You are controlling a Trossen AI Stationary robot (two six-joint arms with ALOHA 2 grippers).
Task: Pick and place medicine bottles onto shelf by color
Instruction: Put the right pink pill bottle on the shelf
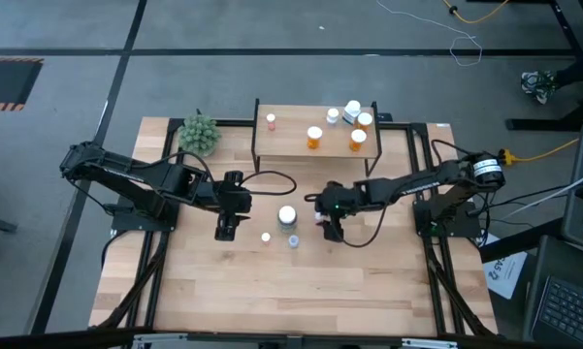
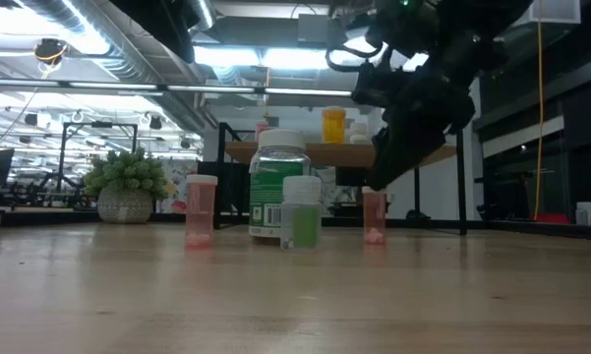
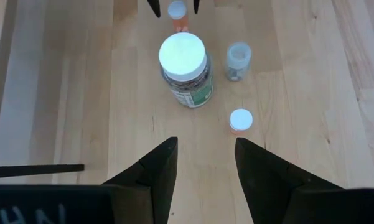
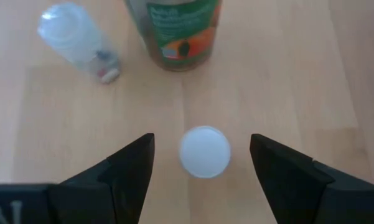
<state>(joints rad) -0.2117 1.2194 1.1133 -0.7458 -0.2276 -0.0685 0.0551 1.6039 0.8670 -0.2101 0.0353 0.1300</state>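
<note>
Four bottles stand upright on the table: a large green bottle (image 1: 287, 215), a small pale green one (image 1: 293, 240), a pink one (image 1: 266, 237), and another pink one (image 4: 205, 151). My right gripper (image 4: 202, 163) is open; it slants down over that last bottle, a finger on each side of the white cap, with a gap to both. My left gripper (image 3: 205, 152) hangs open left of the group, with nothing between its fingers. The shelf (image 1: 289, 137) at the far side carries a pink bottle (image 1: 271, 120), three orange ones (image 1: 314, 138) and white ones (image 1: 352, 110).
A green plant ball (image 1: 199, 134) sits left of the shelf. The large green bottle (image 4: 180, 31) and the small pale one (image 4: 81, 40) stand just beyond the right gripper. Bare wood lies toward the table's near edge.
</note>
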